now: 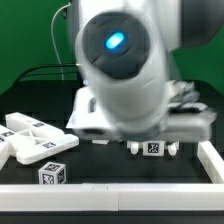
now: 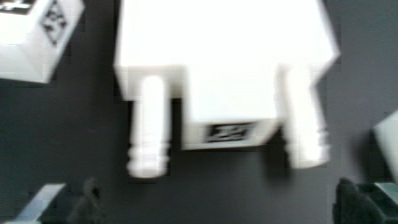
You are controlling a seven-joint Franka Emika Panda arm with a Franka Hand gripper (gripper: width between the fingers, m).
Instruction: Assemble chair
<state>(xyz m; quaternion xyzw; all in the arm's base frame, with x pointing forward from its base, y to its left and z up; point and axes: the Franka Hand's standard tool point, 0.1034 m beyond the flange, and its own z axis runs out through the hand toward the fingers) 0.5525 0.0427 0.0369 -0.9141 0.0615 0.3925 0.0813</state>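
From my remote seat, the large glossy white robot arm (image 1: 118,70) fills most of the exterior view. It is blurred, and a blue light glows on its rounded joint. Beneath it lies the flat black counter (image 1: 100,172), edged by a raised white rim (image 1: 212,160).

The chair is in loose pieces on that counter. The biggest I can see is a chunky white plastic block with two round pegs (image 2: 222,60). It lies flat right under the wrist camera, and a square black-and-white marker tag (image 2: 228,133) sits between the pegs. In the exterior view its pegs and tag peek out below the arm.

On the exterior view's left lies a cluster of flat white tagged panels (image 1: 28,138). Just in front of it stands a small white cube-like piece (image 1: 52,174) with tags on its faces.

The claw (image 2: 222,205) is released. Its dark fingers (image 2: 68,203) stand wide apart beyond the peg tips, holding nothing.
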